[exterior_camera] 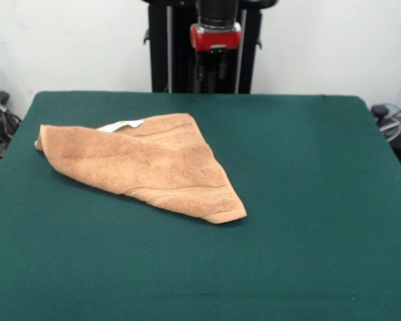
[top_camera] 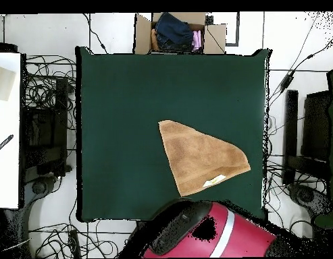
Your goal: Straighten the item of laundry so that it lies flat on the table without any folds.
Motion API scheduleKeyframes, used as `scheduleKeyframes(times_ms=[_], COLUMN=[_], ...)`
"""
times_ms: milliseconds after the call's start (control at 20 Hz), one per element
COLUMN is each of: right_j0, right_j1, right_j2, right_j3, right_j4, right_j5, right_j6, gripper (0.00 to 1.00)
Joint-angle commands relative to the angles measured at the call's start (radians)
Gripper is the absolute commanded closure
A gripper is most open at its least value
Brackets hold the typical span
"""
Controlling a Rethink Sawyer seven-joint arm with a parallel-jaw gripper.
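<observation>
The light orange-tan towel (exterior_camera: 147, 164) lies folded over into a rough triangle on the left half of the dark green table (exterior_camera: 307, 167). One point of it reaches toward the table's middle front. Its white label (exterior_camera: 123, 124) shows at the far edge. In the overhead view the towel (top_camera: 199, 162) lies near the robot's side of the table (top_camera: 128, 101), with the label (top_camera: 215, 181) on its lower edge. My gripper (exterior_camera: 216, 67) hangs drawn back at the far edge, above and behind the towel and well clear of it. It is open.
The black pedestal (exterior_camera: 167, 53) stands behind the table's far edge. The red and black arm (top_camera: 196, 233) overhangs the table's bottom edge in the overhead view. A cardboard box of clothes (top_camera: 179, 32) stands beyond the opposite edge. Cables lie on the floor at both sides.
</observation>
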State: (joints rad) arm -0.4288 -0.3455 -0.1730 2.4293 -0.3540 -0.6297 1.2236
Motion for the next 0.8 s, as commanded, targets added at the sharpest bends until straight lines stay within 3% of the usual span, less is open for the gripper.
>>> scheduleKeyframes(times_ms=[50, 550, 800], right_j0=[-0.016, -0.021, -0.021], right_j1=[0.026, 0.034, 0.018], right_j2=[0.0, 0.002, 0.038], right_j3=[-0.012, -0.019, -0.061], right_j4=[-0.008, -0.002, 0.016], right_j5=[-0.064, -0.062, 0.001], right_j6=[0.284, 0.28, 0.256], gripper=[0.0, 0.0, 0.0])
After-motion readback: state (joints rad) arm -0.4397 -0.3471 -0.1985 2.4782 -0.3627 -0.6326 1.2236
